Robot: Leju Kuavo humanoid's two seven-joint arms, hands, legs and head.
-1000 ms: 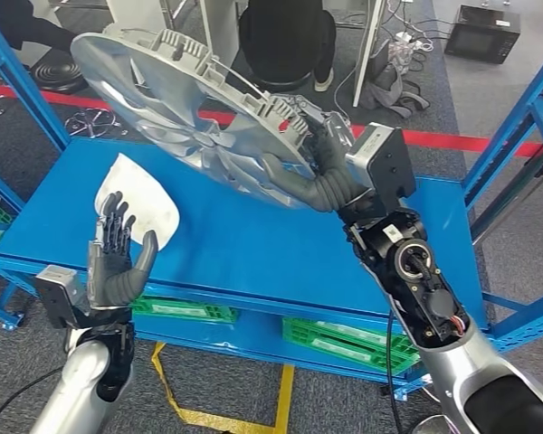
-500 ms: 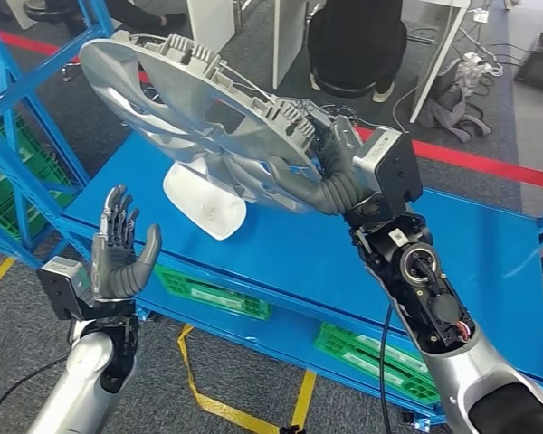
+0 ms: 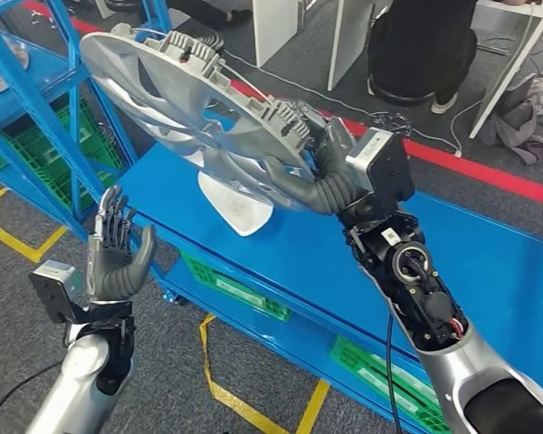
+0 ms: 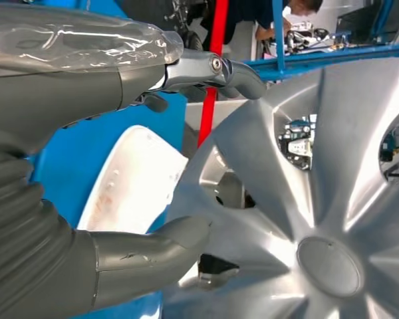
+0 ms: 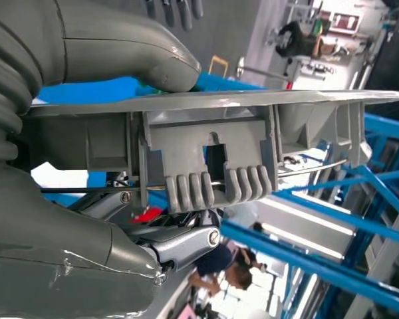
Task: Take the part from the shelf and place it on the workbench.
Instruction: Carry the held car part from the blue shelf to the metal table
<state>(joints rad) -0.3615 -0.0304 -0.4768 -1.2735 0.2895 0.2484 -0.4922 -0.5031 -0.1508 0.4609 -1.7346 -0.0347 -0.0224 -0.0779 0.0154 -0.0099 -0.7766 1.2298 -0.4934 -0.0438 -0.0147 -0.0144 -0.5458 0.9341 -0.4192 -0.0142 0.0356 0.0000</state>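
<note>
Head view first: our right hand (image 3: 327, 167) is clamped on the rim of the wheel cover (image 3: 186, 99), thumb under the edge and fingers over it, and holds it tilted in the air above the near-left part of the blue workbench (image 3: 487, 271). Our left hand (image 3: 115, 253) is raised beside the bench corner with palm facing away from us and fingers spread apart, gripping nothing and touching nothing.

We count one wheel cover, one white part (image 3: 234, 203) lying flat on the bench under the raised cover, and two green crates (image 3: 228, 289) on the lower level of the bench, as far as we can tell from the partly hidden edges. One person sits beyond the red floor line (image 3: 473, 167), near a white desk.

The wheel cover is a silver plastic disc. Left wrist view shows its shiny face (image 4: 308, 219) with broad spokes, gaps between them and a round centre cap. Right wrist view shows its grey back (image 5: 213, 146) edge-on, with ribbed clips and a thin wire ring running along them, pinched between our thumb (image 5: 132, 46) and the lower fingers (image 5: 187, 242).
</note>
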